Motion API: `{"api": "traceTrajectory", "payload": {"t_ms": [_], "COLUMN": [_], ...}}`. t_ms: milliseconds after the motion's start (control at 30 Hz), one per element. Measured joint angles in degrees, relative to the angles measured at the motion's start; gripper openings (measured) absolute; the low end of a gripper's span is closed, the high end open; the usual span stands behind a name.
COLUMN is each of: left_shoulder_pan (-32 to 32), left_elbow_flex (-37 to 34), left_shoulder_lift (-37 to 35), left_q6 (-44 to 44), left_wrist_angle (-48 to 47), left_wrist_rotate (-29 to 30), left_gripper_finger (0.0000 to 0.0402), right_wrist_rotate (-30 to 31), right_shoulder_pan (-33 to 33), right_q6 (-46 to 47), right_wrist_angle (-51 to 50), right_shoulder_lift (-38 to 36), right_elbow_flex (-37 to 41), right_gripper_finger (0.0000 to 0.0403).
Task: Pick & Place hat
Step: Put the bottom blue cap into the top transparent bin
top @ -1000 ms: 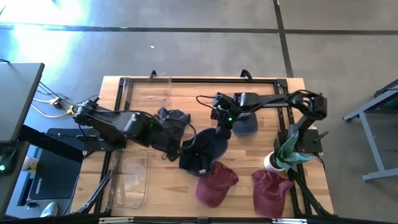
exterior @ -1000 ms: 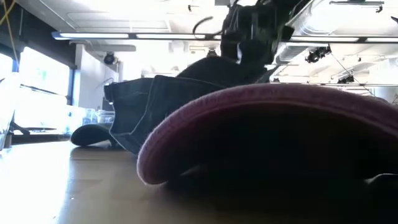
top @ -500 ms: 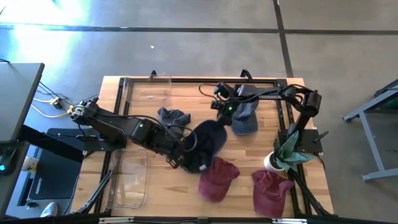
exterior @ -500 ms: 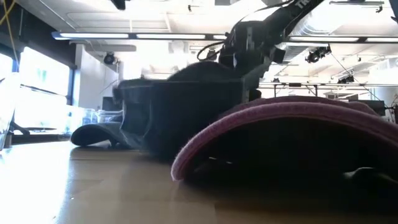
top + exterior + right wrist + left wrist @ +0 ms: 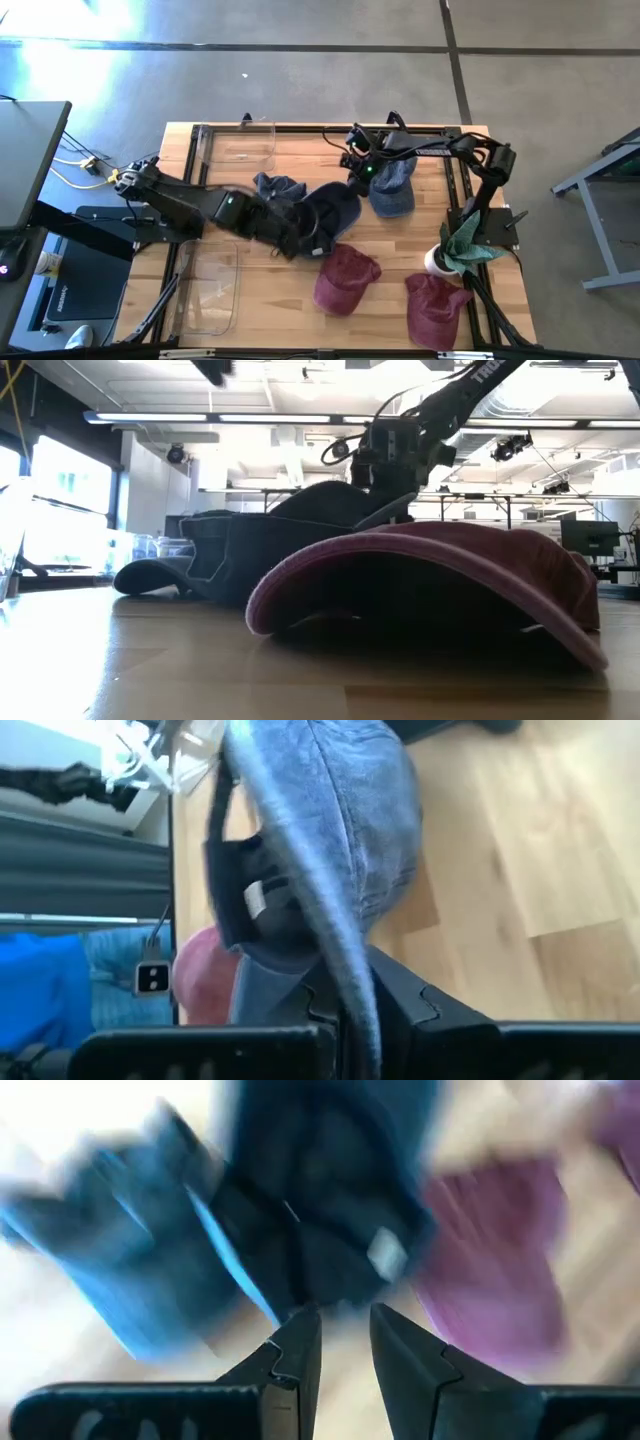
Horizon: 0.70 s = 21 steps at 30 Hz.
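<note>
Just ahead of your left claw [image 5: 335, 1342], near the table's middle, lies the dark navy hat [image 5: 330, 210], its back end toward the fingertips; the fingers stand narrowly apart with nothing between them, though motion blur makes this hard to confirm. Your right claw [image 5: 360, 1005] at the far side is closed on the brim of the dark navy hat. I judge the right arm nearer the navy hat, already holding its brim.
</note>
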<state>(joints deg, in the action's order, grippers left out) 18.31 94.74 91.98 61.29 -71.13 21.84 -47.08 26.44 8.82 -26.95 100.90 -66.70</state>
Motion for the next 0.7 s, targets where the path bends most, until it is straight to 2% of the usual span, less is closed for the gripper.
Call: {"api": "traceTrajectory", "payload": {"t_ms": [100,200,367,467,567,700], "left_shoulder_pan": [-5.5,-10.6,-17.0,-18.1,-18.0,-18.0], "left_elbow_flex": [0.0,0.0,0.1,0.0,0.0,0.1], "left_shoulder_lift": [-0.2,-0.7,-0.2,0.2,0.2,1.7], "left_q6": [-7.6,-19.4,-34.7,-38.2,-40.4,-42.1], "left_wrist_angle": [2.8,7.6,19.1,22.0,22.4,26.0], "left_wrist_rotate": [0.5,-1.6,-13.2,-15.6,-13.4,-13.2], "left_gripper_finger": [0.0101,0.0132,0.0209,0.0243,0.0249,0.0225], "right_wrist_rotate": [0.3,1.0,5.5,8.6,10.7,12.3], "right_shoulder_pan": [-1.4,-2.9,-5.5,-7.0,-8.1,-9.3], "right_q6": [-1.4,-1.3,-0.5,-0.4,-0.4,-0.4], "right_wrist_angle": [-1.7,-1.7,-2.2,-2.1,-1.9,-2.0], "right_shoulder_lift": [-2.8,-5.8,-10.5,-13.1,-15.0,-16.1], "right_elbow_flex": [0.0,0.0,0.0,0.0,0.0,0.0], "right_gripper_finger": [0.0009,0.0012,0.0017,0.0008,0.0008,0.0018]}}
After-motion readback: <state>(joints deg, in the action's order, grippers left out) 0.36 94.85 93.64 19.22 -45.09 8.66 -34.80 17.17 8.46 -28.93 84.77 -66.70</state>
